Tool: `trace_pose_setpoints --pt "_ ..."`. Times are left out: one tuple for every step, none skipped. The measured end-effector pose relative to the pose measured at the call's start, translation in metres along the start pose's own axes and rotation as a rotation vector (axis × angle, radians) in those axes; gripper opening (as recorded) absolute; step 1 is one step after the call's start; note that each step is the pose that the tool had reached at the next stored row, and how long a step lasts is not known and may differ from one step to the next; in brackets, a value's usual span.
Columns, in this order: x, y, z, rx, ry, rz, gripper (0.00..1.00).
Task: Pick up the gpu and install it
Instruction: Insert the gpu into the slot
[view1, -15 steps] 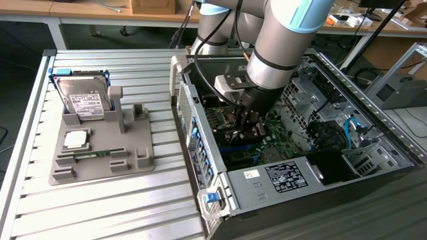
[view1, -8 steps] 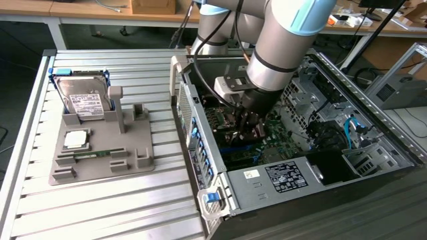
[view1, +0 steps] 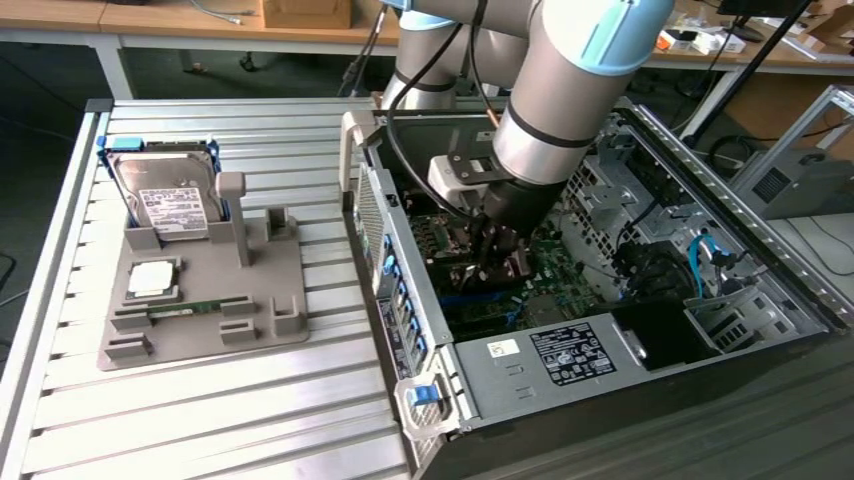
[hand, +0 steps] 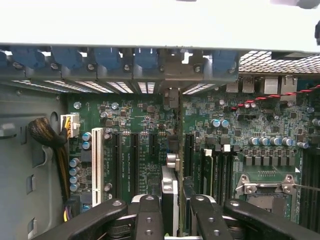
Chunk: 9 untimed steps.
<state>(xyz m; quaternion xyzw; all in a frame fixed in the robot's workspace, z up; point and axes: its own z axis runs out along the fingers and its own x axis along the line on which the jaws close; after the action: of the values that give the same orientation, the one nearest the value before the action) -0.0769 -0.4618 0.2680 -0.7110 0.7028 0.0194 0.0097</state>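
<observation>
My gripper (hand: 172, 220) is down inside the open computer case (view1: 400, 300), over the green motherboard (hand: 145, 150). Its black fingers (hand: 150, 215) are shut on the gpu (hand: 171, 190), a thin card seen edge-on. The card stands upright between the dark expansion slots and runs toward the case's rear wall, where its narrow metal bracket end (hand: 171, 97) sits by the slot openings. I cannot tell whether its lower edge is seated in a slot. In the exterior view the gripper (view1: 487, 255) hangs low over the board under the grey arm.
A grey fixture (view1: 267, 330) on the slatted table at the exterior view's left holds a silver hard drive (view1: 171, 200), a processor chip (view1: 151, 278) and a green memory stick (view1: 187, 308). Inside the case are a white slot (hand: 97, 160), cables (hand: 45, 135), a processor socket (hand: 265, 185) and a power supply (view1: 574, 350).
</observation>
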Motion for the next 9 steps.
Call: trace_pose_setpoints --pt "0.0000 0.0000 0.0000 0.0001 -0.0042 0.001 0.27" --pt "-0.0001 0.0001 -0.0001 0.0001 -0.0061 0.001 0.27" --pt "-0.0001 0.0001 -0.0002 0.0002 -0.0077 0.001 0.27" --pt "-0.0001 0.0001 -0.0002 0.0004 -0.0085 0.001 0.27" --pt "-0.0001 0.0001 -0.0006 0.0003 -0.0086 0.001 0.27" --pt "-0.0001 0.0000 -0.0008 0.0003 -0.0085 0.001 0.27" --pt "-0.0002 -0.0001 -0.0009 0.0002 -0.0083 0.001 0.27" --pt "-0.0002 -0.0001 -0.0009 0.0002 -0.0083 0.001 0.27" --pt "-0.0002 -0.0001 -0.0008 0.0001 -0.0083 0.001 0.27"
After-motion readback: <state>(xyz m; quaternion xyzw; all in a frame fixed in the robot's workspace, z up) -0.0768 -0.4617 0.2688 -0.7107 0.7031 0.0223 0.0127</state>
